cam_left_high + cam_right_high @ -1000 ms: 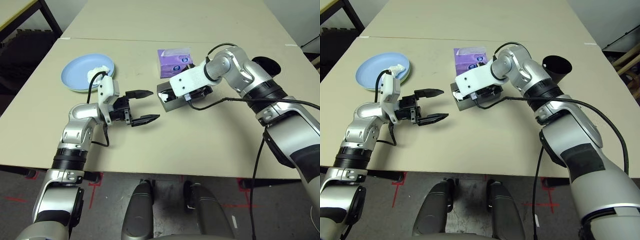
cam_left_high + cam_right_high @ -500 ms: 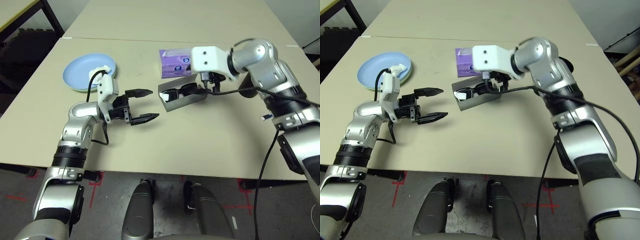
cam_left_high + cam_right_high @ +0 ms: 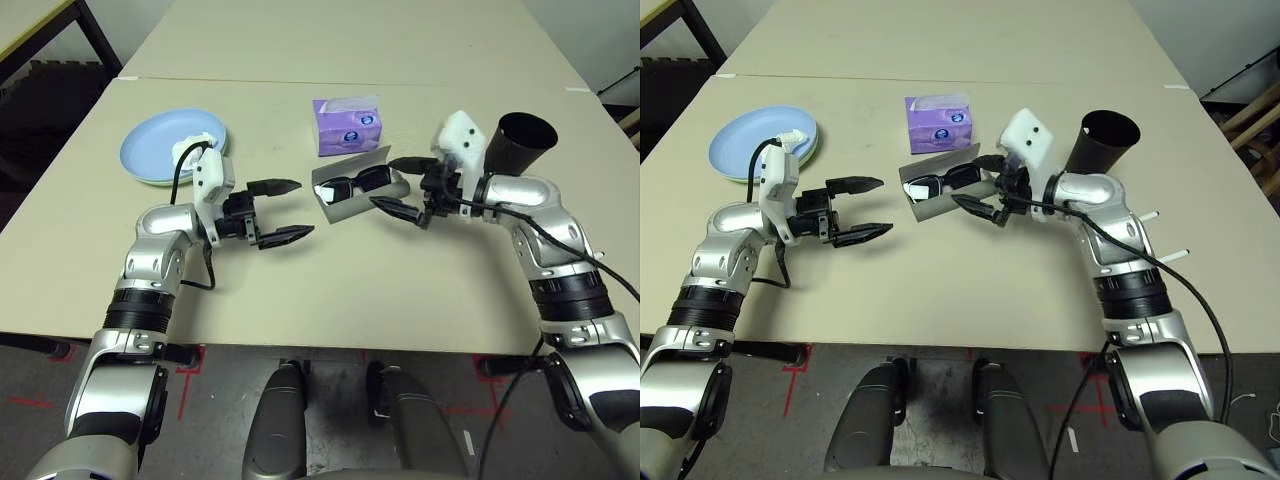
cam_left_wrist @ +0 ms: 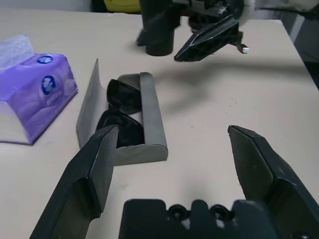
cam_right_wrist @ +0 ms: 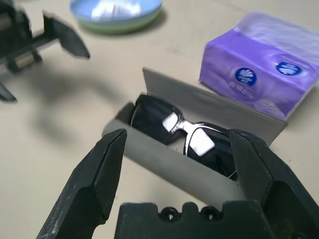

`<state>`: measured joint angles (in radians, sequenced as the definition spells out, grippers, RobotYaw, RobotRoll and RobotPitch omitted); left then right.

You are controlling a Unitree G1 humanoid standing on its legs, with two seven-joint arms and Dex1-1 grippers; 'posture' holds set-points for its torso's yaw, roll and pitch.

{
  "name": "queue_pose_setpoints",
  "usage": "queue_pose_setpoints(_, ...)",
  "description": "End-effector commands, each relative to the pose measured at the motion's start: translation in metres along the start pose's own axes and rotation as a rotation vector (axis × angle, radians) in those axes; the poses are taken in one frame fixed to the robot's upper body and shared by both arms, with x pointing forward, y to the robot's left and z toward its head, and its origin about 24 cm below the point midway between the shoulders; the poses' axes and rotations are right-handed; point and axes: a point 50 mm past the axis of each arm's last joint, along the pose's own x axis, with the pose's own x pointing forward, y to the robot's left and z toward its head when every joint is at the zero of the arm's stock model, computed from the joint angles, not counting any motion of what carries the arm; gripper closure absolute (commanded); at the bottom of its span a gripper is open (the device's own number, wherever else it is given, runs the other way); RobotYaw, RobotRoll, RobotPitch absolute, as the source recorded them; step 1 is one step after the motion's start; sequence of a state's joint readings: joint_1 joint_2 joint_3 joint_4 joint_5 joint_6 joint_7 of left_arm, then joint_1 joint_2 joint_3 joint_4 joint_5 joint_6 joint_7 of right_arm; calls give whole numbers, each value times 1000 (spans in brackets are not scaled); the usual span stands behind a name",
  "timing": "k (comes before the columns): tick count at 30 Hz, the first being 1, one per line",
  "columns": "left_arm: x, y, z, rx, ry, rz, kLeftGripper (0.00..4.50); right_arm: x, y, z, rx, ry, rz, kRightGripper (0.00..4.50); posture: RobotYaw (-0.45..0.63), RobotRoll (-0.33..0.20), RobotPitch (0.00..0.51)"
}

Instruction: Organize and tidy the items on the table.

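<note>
The grey glasses case [image 3: 345,203] lies open mid-table with the black sunglasses [image 5: 174,122] inside. My right gripper [image 3: 382,182] is open at the case's right end, its fingers straddling that end without touching. My left gripper [image 3: 300,208] hovers open just left of the case, holding nothing. Behind the case stands the purple tissue box [image 3: 347,125]. At the far left a light blue plate [image 3: 155,155] sits on a pale green plate [image 3: 812,155] and carries the white tissue wad [image 3: 195,148]. The black cup [image 3: 520,145] stands behind my right wrist. A white pen [image 3: 1147,214] lies beside my right forearm.
A second white pen [image 3: 1177,254] lies near the table's right edge. The seam to a second table [image 3: 350,40] runs across behind the items. Bare beige tabletop [image 3: 350,290] stretches between the case and the front edge.
My right arm has swung off from above the case to its right side, uncovering the sunglasses in the case. The left arm has stayed put.
</note>
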<state>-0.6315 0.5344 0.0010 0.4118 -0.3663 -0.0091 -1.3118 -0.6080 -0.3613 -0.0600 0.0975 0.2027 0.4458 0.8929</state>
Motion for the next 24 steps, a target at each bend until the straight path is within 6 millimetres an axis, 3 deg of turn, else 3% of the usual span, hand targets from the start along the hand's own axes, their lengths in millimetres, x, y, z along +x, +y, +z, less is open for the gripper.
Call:
queue_pose_setpoints(1, -3, 1, -2, 1, 24, -5, 0, -12, -1, -7, 55, -104, -59, 19, 127, 0, 191)
queue_pose_setpoints(8, -5, 3, -4, -8, 32, 0, 0, -29, -5, -25, -39, -236, -186, 19, 116, 0, 196)
queue_pose_setpoints(14, -8, 4, -5, -16, 44, 2, 0, -47, -7, -35, -165, -214, -119, 19, 104, 0, 207)
queue_pose_setpoints(19, -11, 6, -7, -21, 54, 7, 0, -65, -13, -44, -171, -147, -7, 19, 104, 0, 216)
queue_pose_setpoints(24, -12, 9, -7, -9, 54, 24, 0, -71, -15, -44, -187, -133, 26, 19, 102, 0, 215)
